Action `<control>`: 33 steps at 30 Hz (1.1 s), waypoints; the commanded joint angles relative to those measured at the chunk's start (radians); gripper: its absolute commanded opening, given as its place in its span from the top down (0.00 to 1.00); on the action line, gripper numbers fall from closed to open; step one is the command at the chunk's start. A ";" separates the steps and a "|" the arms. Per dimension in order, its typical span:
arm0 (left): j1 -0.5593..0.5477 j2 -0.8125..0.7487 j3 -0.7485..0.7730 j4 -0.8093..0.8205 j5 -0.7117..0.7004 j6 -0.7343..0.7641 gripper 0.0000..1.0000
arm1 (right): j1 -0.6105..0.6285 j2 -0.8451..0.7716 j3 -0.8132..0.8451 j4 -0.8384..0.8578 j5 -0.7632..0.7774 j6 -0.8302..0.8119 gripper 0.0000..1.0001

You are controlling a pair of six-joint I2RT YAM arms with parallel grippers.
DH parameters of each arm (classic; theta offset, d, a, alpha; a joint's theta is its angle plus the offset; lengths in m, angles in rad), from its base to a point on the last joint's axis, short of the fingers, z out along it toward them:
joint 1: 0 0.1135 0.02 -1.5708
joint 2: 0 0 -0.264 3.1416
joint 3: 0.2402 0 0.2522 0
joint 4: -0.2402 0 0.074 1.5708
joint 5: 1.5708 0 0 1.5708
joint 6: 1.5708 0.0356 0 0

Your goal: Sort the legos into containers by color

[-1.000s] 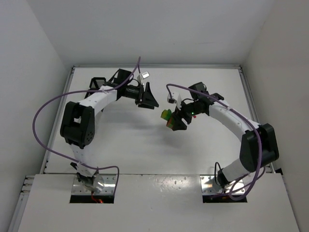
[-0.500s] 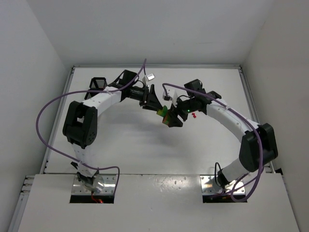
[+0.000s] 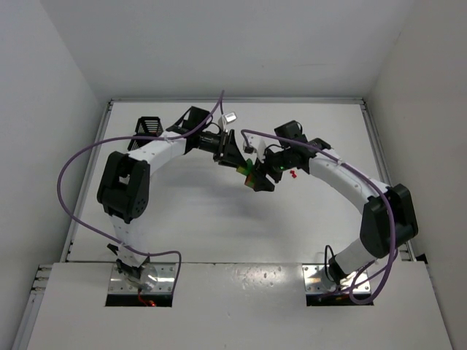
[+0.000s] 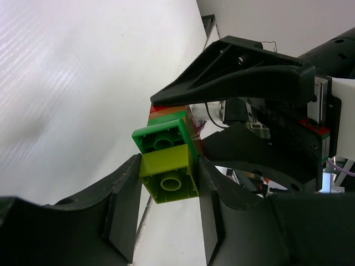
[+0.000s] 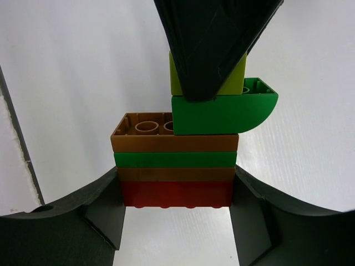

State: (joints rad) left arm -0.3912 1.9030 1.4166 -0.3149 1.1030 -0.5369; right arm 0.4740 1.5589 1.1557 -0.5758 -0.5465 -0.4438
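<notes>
Our left gripper (image 4: pixel 168 166) has closed in on the lime brick (image 4: pixel 169 176) topping the stack (image 5: pixel 176 160), with a finger against each side. A second ago it stood wider, clear of the stack at its 10 o'clock. Our right gripper (image 5: pixel 176 197) clamps the stack's red base near the middle of the table (image 3: pixel 182 211). A loose red brick (image 3: pixel 293 173) lies at its 3 o'clock. A black bin (image 3: pixel 148 125) sits at 10 o'clock; we cannot see inside it.
</notes>
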 commanded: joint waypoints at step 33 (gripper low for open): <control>0.147 -0.096 -0.019 -0.194 0.018 0.359 0.79 | -0.075 0.030 -0.170 0.040 0.097 0.040 0.16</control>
State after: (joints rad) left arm -0.2413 1.8809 1.4204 -0.4931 1.0718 -0.2546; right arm 0.4080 1.6196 0.9001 -0.5259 -0.3676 -0.4099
